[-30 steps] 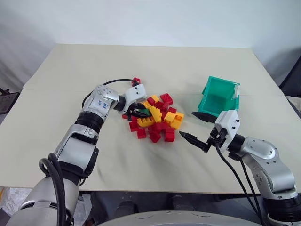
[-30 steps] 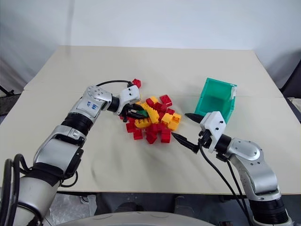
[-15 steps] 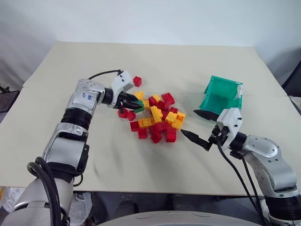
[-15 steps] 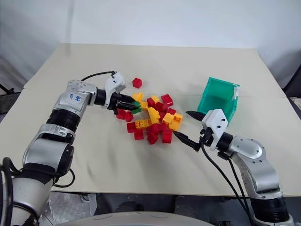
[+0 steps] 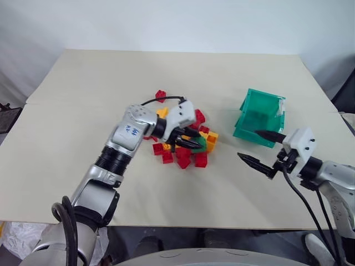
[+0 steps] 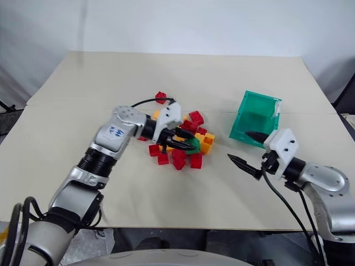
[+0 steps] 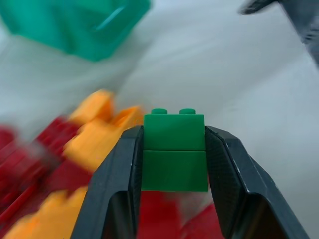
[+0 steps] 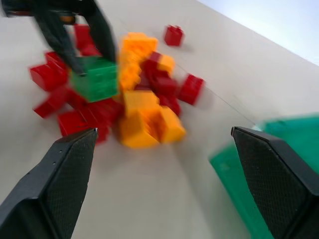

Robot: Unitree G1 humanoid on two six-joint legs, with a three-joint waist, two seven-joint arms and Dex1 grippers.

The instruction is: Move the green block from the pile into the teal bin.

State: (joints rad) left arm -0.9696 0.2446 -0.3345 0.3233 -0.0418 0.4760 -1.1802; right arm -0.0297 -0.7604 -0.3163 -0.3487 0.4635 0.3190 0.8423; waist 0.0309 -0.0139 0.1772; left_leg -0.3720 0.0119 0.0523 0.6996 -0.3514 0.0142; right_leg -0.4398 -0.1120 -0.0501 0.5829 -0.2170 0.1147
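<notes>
The table (image 5: 83, 83) carries the teal bin (image 5: 260, 119) at the right and the pile (image 5: 186, 144) at centre. The left gripper (image 5: 198, 145) is clamped on the green block (image 7: 174, 152), held between both fingers above the pile's right edge. The right gripper (image 5: 260, 148) stands wide open, empty, just before the bin.

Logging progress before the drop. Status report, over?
Left gripper shut on the green block, above the pile. Right gripper open, empty, in front of the teal bin. Bin's cut-away front close behind the right fingers.
</notes>
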